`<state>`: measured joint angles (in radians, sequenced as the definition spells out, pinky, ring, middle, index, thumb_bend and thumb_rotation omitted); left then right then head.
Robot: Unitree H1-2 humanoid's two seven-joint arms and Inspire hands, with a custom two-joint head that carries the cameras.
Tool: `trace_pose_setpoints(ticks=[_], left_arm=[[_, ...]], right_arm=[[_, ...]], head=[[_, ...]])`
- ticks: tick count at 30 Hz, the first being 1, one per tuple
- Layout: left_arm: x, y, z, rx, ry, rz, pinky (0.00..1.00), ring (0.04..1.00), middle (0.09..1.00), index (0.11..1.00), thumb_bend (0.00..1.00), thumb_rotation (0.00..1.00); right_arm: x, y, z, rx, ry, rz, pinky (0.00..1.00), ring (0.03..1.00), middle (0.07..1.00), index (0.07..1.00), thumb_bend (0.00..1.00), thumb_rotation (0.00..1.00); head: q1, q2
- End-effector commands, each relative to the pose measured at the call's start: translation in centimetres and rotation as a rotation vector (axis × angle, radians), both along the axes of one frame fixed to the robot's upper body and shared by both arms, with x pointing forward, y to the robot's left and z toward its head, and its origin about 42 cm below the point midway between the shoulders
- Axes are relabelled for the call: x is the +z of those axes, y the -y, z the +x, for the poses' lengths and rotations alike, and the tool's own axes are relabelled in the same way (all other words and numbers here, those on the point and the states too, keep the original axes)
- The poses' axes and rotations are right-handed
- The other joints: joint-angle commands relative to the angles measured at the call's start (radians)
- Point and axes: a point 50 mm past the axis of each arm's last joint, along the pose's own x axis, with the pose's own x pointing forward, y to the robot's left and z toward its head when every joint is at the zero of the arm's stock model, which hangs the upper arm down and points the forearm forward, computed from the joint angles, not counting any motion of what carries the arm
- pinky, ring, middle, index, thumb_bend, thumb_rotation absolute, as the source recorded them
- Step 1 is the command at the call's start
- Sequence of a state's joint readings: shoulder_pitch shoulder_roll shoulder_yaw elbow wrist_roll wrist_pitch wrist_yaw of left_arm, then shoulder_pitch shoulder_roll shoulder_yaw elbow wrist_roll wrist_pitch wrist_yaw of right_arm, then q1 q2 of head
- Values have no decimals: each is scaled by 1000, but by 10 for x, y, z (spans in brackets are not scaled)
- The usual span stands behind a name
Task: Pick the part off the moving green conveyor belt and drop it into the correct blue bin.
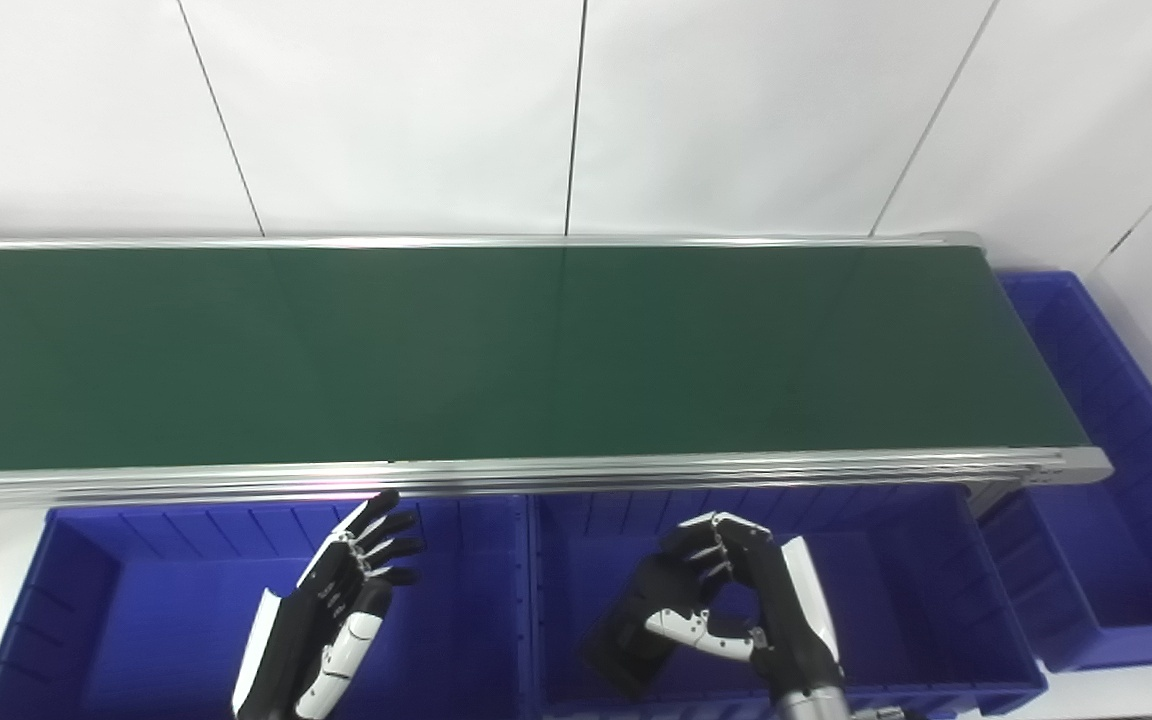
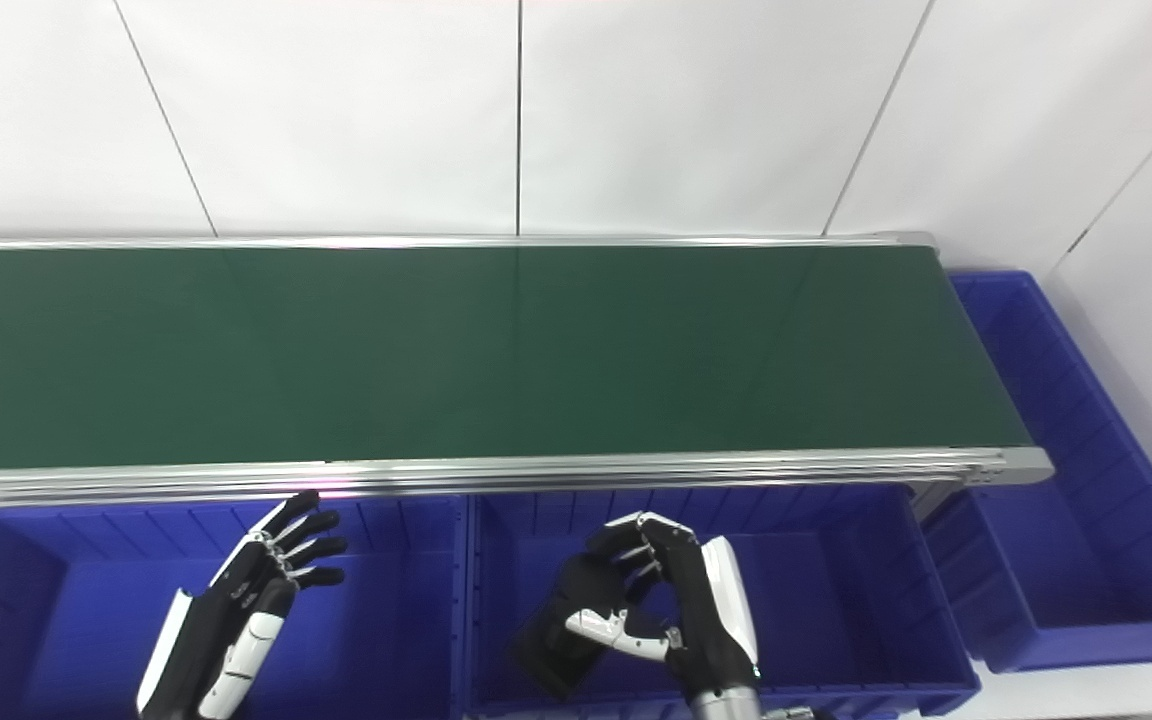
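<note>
Left eye view: smooth green belt [image 1: 496, 350] (matte)

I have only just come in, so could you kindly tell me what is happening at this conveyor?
The green belt carries no part in view. The right hand hangs over the middle blue bin, fingers curled around a black part. The left hand is open over the left bin, holding nothing. Another bin sits at the belt's right end.
</note>
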<state>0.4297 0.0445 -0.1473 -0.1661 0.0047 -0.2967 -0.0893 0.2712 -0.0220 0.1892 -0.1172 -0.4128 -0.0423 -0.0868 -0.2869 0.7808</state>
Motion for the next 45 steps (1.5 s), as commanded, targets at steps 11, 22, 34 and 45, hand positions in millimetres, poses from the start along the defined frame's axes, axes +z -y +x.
trace_pose_setpoints(ticks=[11, 22, 34, 45], left_arm=[[11, -4, 0, -10, 46, 5, 678, 761, 820, 875, 636, 788], [14, -4, -2, -10, 45, 1, 680, 764, 824, 877, 614, 797], [14, -6, -2, -7, 44, 10, 676, 762, 818, 874, 642, 804], [13, -8, -1, -9, 43, 11, 674, 764, 823, 877, 659, 810]], right_arm=[[10, -10, 25, 6, 98, -23, 315, 435, 510, 519, 498, 0], [8, -12, 30, 15, 110, -61, 316, 435, 514, 517, 497, 0], [-5, -9, 25, 111, 116, -255, 330, 424, 500, 546, 496, 0], [1, -12, 25, 341, -98, -474, 793, 856, 886, 900, 854, 360]], head=[[-8, 1], [-11, 13], [-12, 20], [-13, 18]])
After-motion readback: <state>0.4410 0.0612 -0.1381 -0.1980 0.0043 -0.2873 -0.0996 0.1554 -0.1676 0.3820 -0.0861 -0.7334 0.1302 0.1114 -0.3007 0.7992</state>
